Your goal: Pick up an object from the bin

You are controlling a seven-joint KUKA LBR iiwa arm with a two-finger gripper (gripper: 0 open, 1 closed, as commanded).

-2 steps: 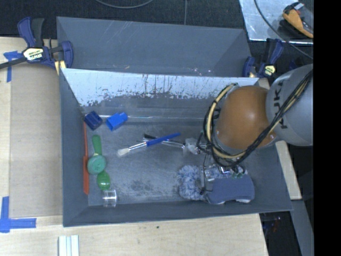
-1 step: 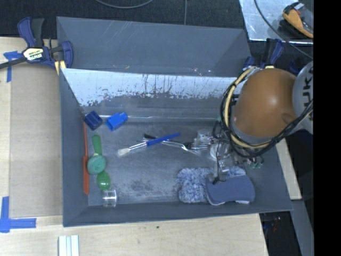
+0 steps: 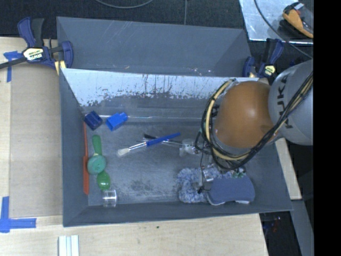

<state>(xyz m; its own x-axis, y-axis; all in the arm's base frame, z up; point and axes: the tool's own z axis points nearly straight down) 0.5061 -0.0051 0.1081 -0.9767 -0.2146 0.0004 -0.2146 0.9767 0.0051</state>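
dark blue block [image 3: 92, 120], light blue block [image 3: 116, 121]: back-left | green toy [image 3: 97, 164], orange stick [image 3: 85, 164]: left | brush [image 3: 149, 143]: middle | clear cup [image 3: 109, 197]: front-left

Reaches in from the right with a grey arm [image 3: 292, 108], bent downward at its end. Carries a round orange cover [image 3: 242, 116] there, ringed by yellow and black cables [image 3: 209, 122] that loop down the cover's left side. Points the gripper [image 3: 204, 180] down, just below the cover, low and right of middle.
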